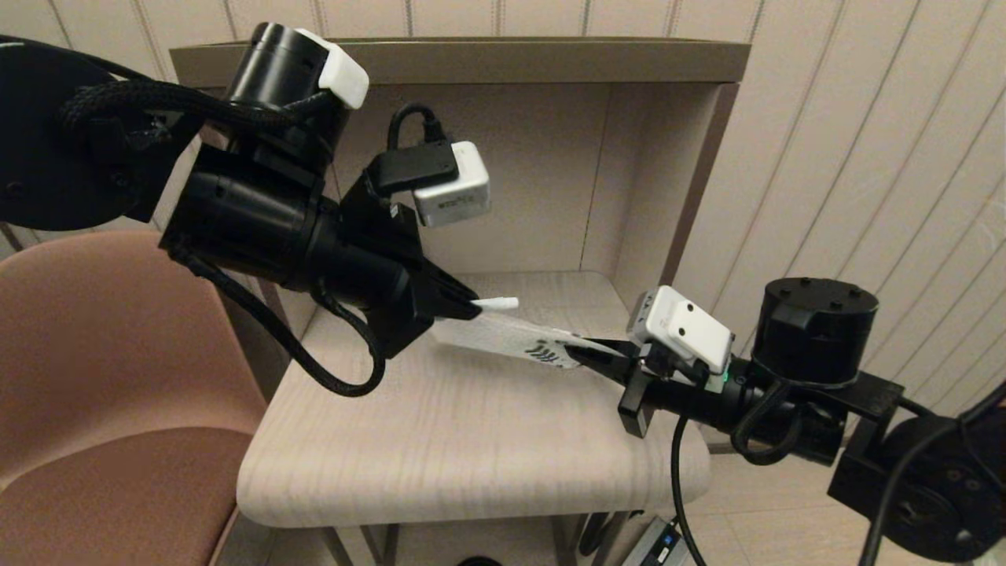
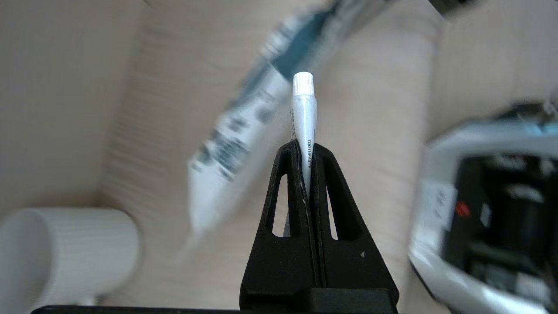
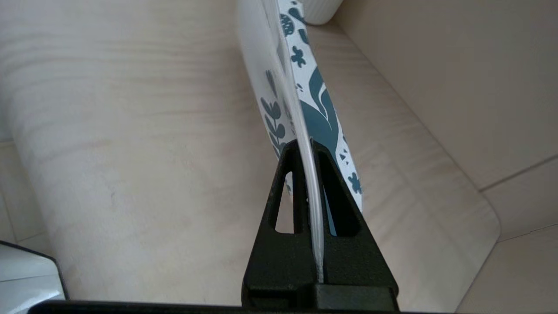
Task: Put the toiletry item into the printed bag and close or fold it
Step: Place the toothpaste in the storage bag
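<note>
The toiletry item (image 1: 497, 303) juts from the left gripper (image 1: 468, 306) above the table (image 1: 471, 440), seemingly just behind the printed bag (image 1: 511, 339), whose right end the right gripper (image 1: 578, 354) pinches.

arms: matte black, cylindrical joints | wrist cameras: white boxes | cables: black braided | status light: green

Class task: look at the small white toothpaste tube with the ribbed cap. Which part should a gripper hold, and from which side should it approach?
Grip the flat crimped tail end of the small white toothpaste tube, coming from behind the tail. That end is thin enough for the fingers to close flat on it, as the left gripper shows, leaving the cap pointing forward toward the thin white leaf-printed bag.
</note>
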You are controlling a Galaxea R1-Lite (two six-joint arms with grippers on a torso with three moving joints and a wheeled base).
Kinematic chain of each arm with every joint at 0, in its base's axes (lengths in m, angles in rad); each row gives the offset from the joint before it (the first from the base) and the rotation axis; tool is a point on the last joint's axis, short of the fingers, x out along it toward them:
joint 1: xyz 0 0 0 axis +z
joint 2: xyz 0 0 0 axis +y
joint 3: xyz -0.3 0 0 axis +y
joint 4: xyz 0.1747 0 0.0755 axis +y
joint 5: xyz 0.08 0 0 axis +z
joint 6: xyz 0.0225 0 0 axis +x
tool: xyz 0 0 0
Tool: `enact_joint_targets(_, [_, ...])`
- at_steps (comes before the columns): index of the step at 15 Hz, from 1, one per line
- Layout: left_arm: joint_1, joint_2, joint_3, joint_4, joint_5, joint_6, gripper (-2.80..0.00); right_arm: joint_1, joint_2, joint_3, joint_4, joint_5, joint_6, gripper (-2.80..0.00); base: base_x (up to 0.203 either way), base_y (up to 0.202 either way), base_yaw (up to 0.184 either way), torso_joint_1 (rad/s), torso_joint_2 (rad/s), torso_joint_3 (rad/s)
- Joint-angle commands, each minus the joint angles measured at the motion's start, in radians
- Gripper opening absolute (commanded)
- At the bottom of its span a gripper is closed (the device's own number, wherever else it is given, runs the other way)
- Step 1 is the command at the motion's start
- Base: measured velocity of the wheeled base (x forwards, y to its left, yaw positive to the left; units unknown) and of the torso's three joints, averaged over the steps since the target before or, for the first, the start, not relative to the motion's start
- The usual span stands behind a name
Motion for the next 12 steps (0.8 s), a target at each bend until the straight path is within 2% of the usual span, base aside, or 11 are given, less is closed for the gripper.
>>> enact_joint_targets(1, [-0.030,0.003,-0.002,0.056,0.030,0.014,-2.80,0.000,0.012,-0.003,-0.005,0.002,-0.003,-2.80,0.000,0.000,0.000,0.000,0.00,0.000])
enact_joint_targets(2, [-0.044,0.011,0.002,0.078,0.050,0.016,-2.80,0.000,0.014,-0.003,-0.005,0.004,-0.003,-2.80,0.000,0.000,0.000,0.000,0.00,0.000])
enact_joint_targets(8, [-0.049,0.027,-0.028,0.106,0.067,0.016,-2.80,0.000,0.014,0.002,-0.005,0.007,-0.005,-2.80,0.000,0.000,0.000,0.000,0.00,0.000])
enact_joint_targets(12, [-0.017,0.072,-0.054,0.106,0.077,0.016,-2.80,0.000,0.013,0.003,-0.005,0.007,-0.003,-2.80,0.000,0.000,0.000,0.000,0.00,0.000])
